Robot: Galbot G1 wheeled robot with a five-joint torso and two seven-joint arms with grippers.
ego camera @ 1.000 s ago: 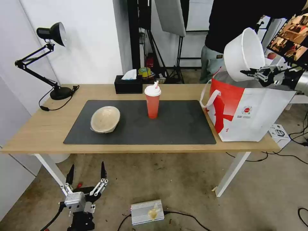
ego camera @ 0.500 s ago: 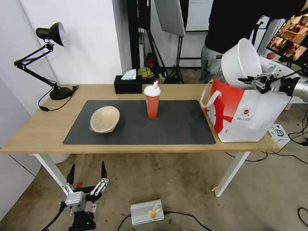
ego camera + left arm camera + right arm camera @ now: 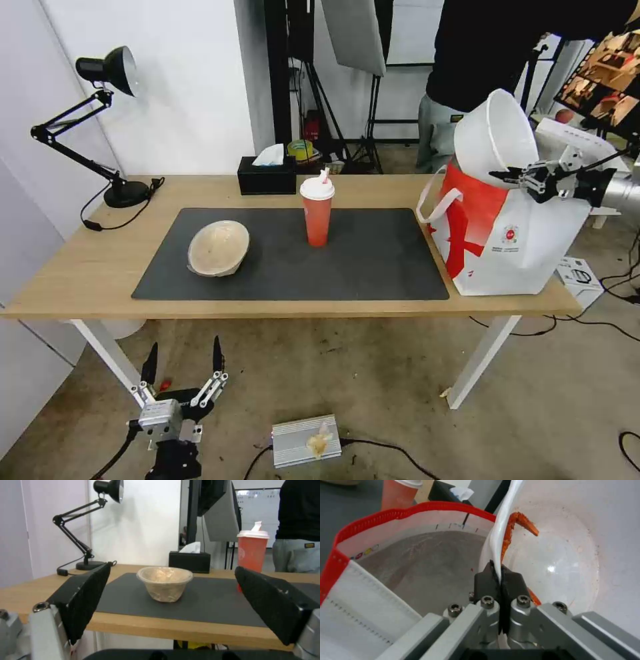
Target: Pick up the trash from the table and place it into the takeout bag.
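The right gripper (image 3: pixel 510 177) pinches the white bowl's (image 3: pixel 493 137) rim, tilted over the takeout bag (image 3: pixel 520 233) at the table's (image 3: pixel 87 273) right end. It should sink well inside before letting go. The left gripper (image 3: pixel 181 367) hangs open below the near edge.

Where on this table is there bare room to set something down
Bare grey mat lies between the tall red cup and the white takeout bag. Bare wood tabletop lies left of the mat, before the black desk lamp. It is crowded at the bag, where the right gripper holds the white plastic bowl.
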